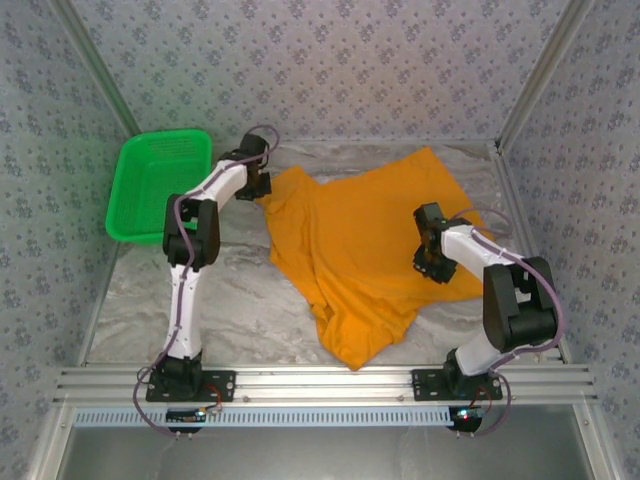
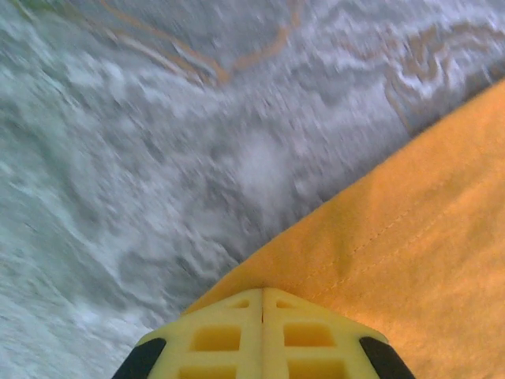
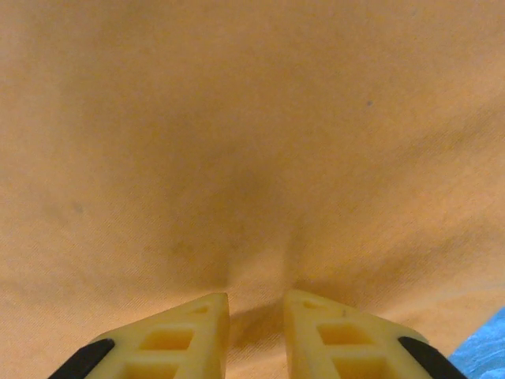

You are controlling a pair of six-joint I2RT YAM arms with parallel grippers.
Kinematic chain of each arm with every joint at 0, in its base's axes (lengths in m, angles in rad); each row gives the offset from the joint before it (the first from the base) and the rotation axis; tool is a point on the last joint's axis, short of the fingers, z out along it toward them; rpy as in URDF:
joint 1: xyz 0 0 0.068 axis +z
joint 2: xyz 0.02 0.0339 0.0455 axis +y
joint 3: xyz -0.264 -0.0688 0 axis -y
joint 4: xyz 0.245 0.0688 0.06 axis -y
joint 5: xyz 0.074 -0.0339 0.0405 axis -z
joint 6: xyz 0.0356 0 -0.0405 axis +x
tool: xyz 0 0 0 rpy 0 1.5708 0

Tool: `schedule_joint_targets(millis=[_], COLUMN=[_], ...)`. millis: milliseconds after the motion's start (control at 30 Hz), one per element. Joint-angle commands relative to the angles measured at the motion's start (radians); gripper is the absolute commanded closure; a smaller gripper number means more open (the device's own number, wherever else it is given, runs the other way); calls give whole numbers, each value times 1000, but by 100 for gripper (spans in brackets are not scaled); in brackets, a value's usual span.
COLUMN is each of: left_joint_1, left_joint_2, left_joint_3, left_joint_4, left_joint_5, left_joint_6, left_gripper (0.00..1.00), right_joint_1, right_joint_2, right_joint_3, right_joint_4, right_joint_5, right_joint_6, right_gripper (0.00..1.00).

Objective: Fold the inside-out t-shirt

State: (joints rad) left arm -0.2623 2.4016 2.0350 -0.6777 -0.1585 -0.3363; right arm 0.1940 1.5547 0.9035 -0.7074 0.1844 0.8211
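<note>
Shirt (image 1: 370, 250) sprawls crumpled on the table (image 1: 130, 310). Left pincer (image 2: 262, 294) is clamped shut at its edge (cloth caught? can't tell), and right pincer (image 3: 256, 304) is part open over a pucker mid-cloth. Such a thin pinch could slip when lifted.

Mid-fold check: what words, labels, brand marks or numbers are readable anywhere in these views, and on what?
None can be read.
The t-shirt is plain orange cloth wherever it shows.
The green basket carries no legible marking.
The wall pattern is decoration, not text.
</note>
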Motion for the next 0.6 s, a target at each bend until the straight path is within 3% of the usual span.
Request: schedule_joint_targets(millis=[0,133,167,233,267,333,433,567], left_joint_1=[1,11,13,12,12,11,2,-45], left_joint_2=[56,155,176,201,197,170,83,-55], left_joint_3=[137,325,368,444,451,437,347,136], left_joint_4=[-69,-102,-115,-148,-150,-153,-128,-103], left_joint_5=[-172,-218,-220,-214,-198,-126,39,159], left_joint_6=[115,190,190,174,159,109,59,-15], left_gripper=[100,96,88,49,45,41,42,44], right_joint_1=[-13,-20,-21,-21,-20,-16,7,111], right_joint_2=[13,16,11,-4,-15,-36,-58,-108], right_joint_3=[0,3,7,10,14,14,20,19], right_joint_4=[-30,-53,-59,-71,-78,-73,-72,-88], right_joint_5=[20,2,-1,-15,-26,-90,-250,-399], right_joint_6=[-11,-32,-35,-45,-52,-92,-201,-385], right_gripper=[78,81,81,81,80,77,69,67])
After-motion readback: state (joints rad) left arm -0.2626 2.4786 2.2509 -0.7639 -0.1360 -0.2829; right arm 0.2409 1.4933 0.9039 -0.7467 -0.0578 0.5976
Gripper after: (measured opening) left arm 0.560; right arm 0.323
